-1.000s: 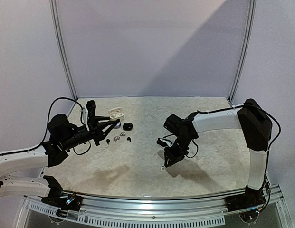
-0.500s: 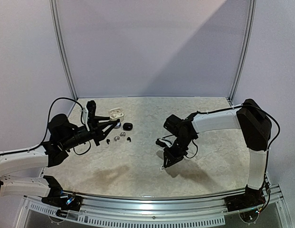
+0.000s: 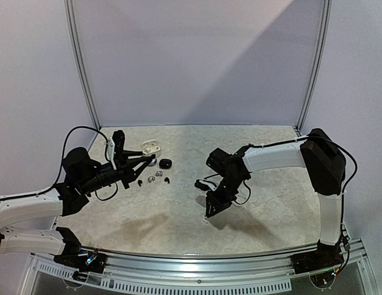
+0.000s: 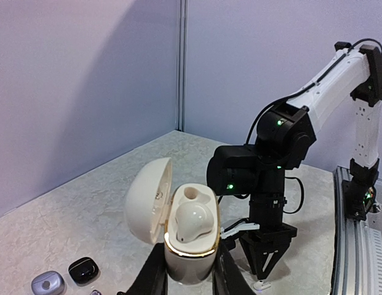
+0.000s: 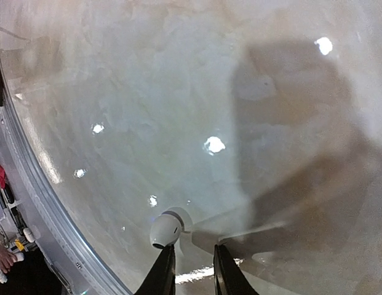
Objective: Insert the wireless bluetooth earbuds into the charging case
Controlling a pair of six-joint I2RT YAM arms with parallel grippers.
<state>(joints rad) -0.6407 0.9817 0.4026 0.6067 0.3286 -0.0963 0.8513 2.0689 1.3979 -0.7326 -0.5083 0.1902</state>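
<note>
The task is partly done. The left gripper (image 4: 187,273) is clamped on the lower body of a cream charging case (image 4: 191,249) and holds it upright above the table (image 3: 270,153), over the left side towards the far-left corner. The lid is swung open. One earbud (image 4: 194,220) is seated in the case, and the socket (image 4: 191,193) behind it is empty.

The right gripper (image 5: 189,255) hangs low over the middle of the table, towards the near edge. Its fingers are drawn narrow but apart, and a white earbud (image 5: 165,228) lies on the table by the left fingertip, not pinched. This earbud is well apart from the held case, so it has to be carried across and set into the free socket.

More remains after that. A few loose earbuds (image 3: 159,179) lie in a short row on the table near the left gripper. Beside them sits a black case (image 3: 165,163). A greyish case (image 4: 48,283) shows in the left wrist view. Whether these cases hold anything, I cannot tell.
</note>
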